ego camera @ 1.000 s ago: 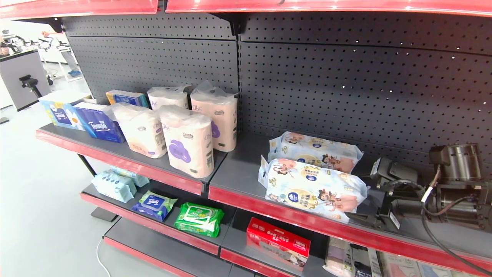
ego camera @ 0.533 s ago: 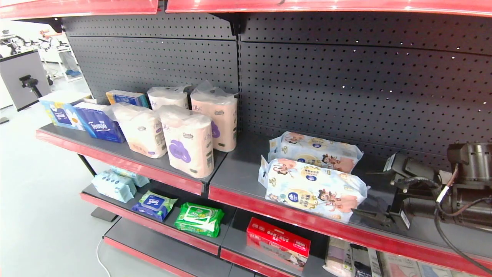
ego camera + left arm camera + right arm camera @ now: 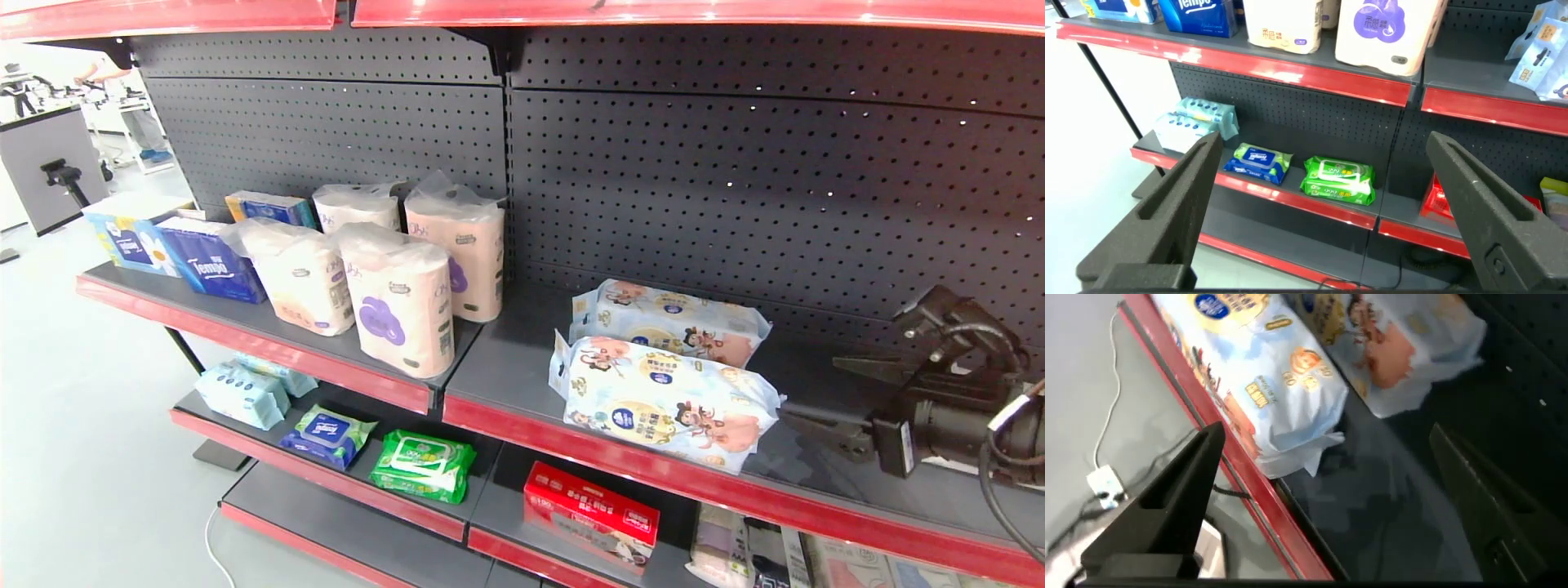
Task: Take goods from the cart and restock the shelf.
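Left hand (image 3: 1323, 140): wide open, nothing between the fingers, held out in front of the lower tiers of the shelf (image 3: 506, 359)

Lower tier beyond it, from the left:
- pale blue packs (image 3: 1196, 122)
- a blue and green pack (image 3: 1256, 161)
- a green wipes pack (image 3: 1337, 180), lying flat
- a red box (image 3: 1437, 200), partly behind one finger

Middle tier, left bay, from the left end:
- a pale blue tissue box (image 3: 131, 237) at the front edge
- a dark blue tissue box (image 3: 214, 265) touching it
- a smaller blue box (image 3: 269, 208) behind them, near the pegboard
- four toilet roll packs (image 3: 400, 298), upright in two rows, the front right one at the red lip

Middle tier, right bay: two soft packs with cartoon print, both lying flat
- front pack (image 3: 665, 404) lies along the front edge, its near side slightly over the lip
- rear pack (image 3: 669, 320) is just behind it; can't tell whether the two touch

Right hand (image 3: 812, 392): low over the shelf board, just beside the front pack's right end, fingers spread and pointing toward it, gripping nothing. From the right wrist camera the crimped end of the front pack (image 3: 1290, 449) lies ahead of the open right hand (image 3: 1324, 433), apart from both fingers
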You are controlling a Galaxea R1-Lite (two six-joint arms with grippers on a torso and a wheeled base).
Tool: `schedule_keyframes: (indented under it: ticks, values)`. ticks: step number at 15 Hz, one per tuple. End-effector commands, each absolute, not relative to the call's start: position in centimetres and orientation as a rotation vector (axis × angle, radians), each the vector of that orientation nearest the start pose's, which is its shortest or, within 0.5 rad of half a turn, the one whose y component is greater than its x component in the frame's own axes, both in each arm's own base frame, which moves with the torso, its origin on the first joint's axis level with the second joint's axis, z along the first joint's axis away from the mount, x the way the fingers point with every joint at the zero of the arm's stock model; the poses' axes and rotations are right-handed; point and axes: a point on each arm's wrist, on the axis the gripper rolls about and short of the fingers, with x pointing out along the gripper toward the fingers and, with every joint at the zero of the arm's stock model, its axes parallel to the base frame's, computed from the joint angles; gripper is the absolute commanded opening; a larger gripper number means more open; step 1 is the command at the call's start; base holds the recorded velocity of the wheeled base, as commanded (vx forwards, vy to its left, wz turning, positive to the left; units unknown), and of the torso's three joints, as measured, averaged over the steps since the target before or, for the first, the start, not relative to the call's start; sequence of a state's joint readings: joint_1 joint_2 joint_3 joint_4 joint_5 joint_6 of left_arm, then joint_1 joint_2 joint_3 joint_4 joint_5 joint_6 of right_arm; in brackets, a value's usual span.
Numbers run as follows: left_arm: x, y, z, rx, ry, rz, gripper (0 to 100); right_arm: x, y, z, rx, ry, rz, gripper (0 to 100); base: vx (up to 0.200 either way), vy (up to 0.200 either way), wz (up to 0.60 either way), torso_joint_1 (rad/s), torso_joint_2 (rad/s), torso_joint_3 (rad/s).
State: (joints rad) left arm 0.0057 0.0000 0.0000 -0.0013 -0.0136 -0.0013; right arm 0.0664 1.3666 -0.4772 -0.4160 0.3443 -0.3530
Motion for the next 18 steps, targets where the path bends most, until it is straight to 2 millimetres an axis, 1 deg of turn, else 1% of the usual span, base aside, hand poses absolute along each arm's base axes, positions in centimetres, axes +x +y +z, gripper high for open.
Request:
schedule_keyframes:
  ticks: [1,3,5,6,7,8,10,11,12,14,16,18]
  values:
    - [-2.3,0.0,7.6,-0.002,-0.002,-0.008,100,17.4,1.6,17.6,-0.257,0.319,0.386,100,0.000,0.000,0.00,0.000,0.00,0.000]
    - [-2.3,0.0,7.6,-0.002,-0.002,-0.008,100,15.3,0.7,18.2,-0.248,0.312,0.242,100,0.000,0.000,0.00,0.000,0.00,0.000]
    - [-2.3,0.0,7.6,-0.002,-0.002,-0.008,100,12.7,0.3,18.9,-0.175,0.321,0.140,100,0.000,0.000,0.00,0.000,0.00,0.000]
    - [-2.3,0.0,7.6,-0.002,-0.002,-0.008,100,11.2,0.0,19.1,-0.151,0.336,0.051,100,0.000,0.000,0.00,0.000,0.00,0.000]
    - [-2.3,0.0,7.6,-0.002,-0.002,-0.008,100,10.6,-0.1,19.2,-0.148,0.345,0.017,100,0.000,0.000,0.00,0.000,0.00,0.000]
    - [-2.3,0.0,7.6,-0.002,-0.002,-0.008,100,8.9,-0.6,19.1,-0.095,0.351,-0.067,100,0.000,0.000,0.00,0.000,0.00,0.000]
    - [-2.3,0.0,7.6,-0.002,-0.002,-0.008,100,6.8,-0.8,18.5,-0.053,0.352,-0.151,100,0.000,0.000,0.00,0.000,0.00,0.000]
    - [-2.3,0.0,7.6,-0.002,-0.002,-0.008,100,4.7,-0.7,17.6,-0.053,0.365,-0.171,100,0.000,0.000,0.00,0.000,0.00,0.000]
    - [-2.3,0.0,7.6,-0.002,-0.002,-0.008,100,3.1,-0.5,17.2,-0.052,0.364,-0.159,100,0.000,0.000,0.00,0.000,0.00,0.000]
    - [-2.3,0.0,7.6,-0.002,-0.002,-0.008,100,1.8,-0.4,16.5,-0.048,0.370,-0.170,100,0.000,0.000,0.00,0.000,0.00,0.000]
    - [-2.3,0.0,7.6,-0.002,-0.002,-0.008,100,1.3,-0.3,16.1,-0.018,0.354,-0.176,100,0.000,0.000,0.00,0.000,0.00,0.000]
    - [-2.3,0.0,7.6,-0.002,-0.002,-0.008,100,-0.2,-0.1,14.6,-0.014,0.314,-0.161,100,0.000,0.000,0.00,0.000,0.00,0.000]
